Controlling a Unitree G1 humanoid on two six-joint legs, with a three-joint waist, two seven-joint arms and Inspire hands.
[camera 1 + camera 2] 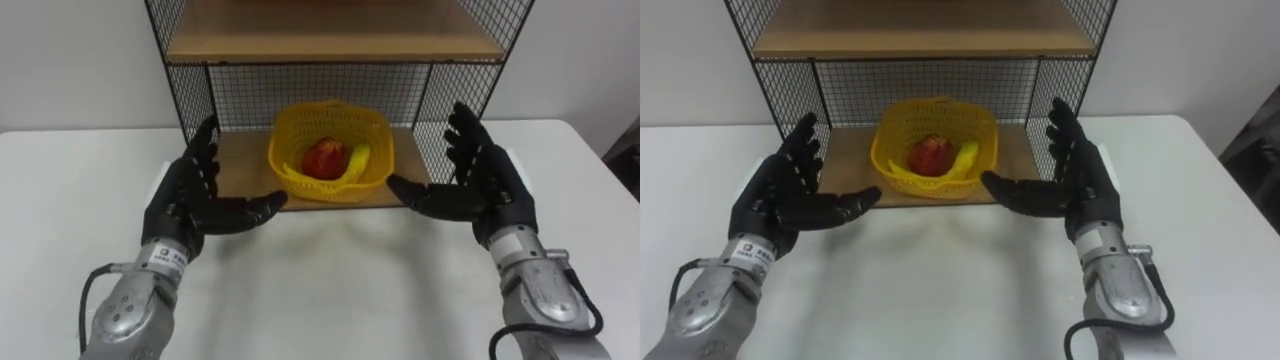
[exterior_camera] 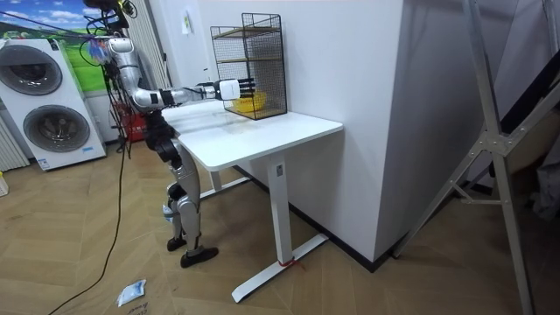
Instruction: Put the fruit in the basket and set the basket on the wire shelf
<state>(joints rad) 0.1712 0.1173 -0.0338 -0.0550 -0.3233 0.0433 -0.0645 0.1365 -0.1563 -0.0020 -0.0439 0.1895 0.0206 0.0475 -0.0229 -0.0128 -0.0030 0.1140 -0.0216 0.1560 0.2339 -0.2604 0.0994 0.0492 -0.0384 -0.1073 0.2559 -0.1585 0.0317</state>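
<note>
Station: the robot is seen in the room view standing upright at one long side of a white rectangular table (image 2: 262, 140), both arms held out level towards the shelf.
Shelf: a black wire shelf (image 1: 190, 100) with mesh walls is stood on the far part of the table, against the wall; a lower wooden board (image 1: 240, 165) and an upper wooden board (image 1: 330, 30) are fitted inside it.
Basket: a yellow plastic lattice basket (image 1: 330, 150) is found upright on the lower wooden board, inside the wire frame, close to the board's front edge.
Fruit: a round red fruit (image 1: 323, 158) and a yellow banana (image 1: 357, 160) are lying in the basket, the banana on the right and touching the red fruit.
Left hand: the left hand (image 1: 185, 205) is held above the table, left of the basket, fingers straight and spread wide, palm turned inward; nothing is held. Its thumb is pointed at the basket's front left; contact cannot be confirmed.
Right hand: the right hand (image 1: 490, 190) is held likewise to the right of the basket, fingers straight and spread wide, empty. Its thumb tip is just beside the basket's front right; contact cannot be confirmed.
Surroundings: two white front-loading washing machines (image 2: 48, 101) are noted behind the robot in the room view.
</note>
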